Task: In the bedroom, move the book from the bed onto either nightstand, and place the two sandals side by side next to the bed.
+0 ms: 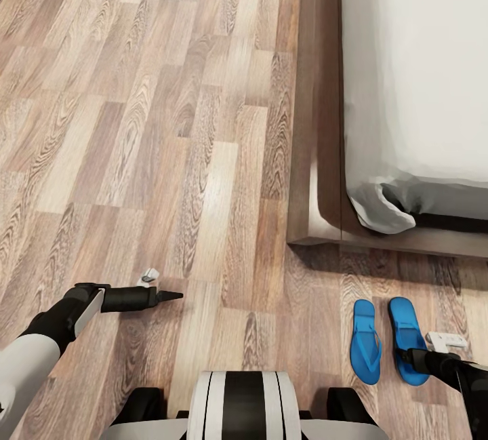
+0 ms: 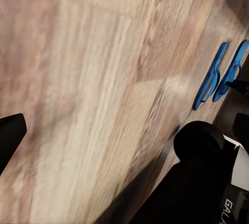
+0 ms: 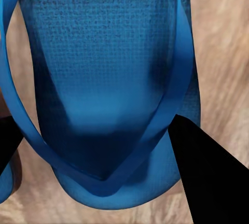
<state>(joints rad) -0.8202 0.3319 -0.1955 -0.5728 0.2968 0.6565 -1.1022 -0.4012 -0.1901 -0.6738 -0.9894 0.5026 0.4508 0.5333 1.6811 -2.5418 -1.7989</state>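
Wood-plank floor (image 1: 169,121) bears two blue woven-textured sandals (image 1: 365,340); right claw (image 3: 98,146) spread, left's state unclear.

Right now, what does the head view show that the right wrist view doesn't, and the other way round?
Head view alone: the bed with its pale mattress, the left gripper over bare floor, and both sandals side by side, the left sandal lying free. Right wrist view alone: the woven texture of the right sandal's footbed and its V-shaped strap, seen close between the dark fingers. Both: the right sandal and the wood-plank floor.
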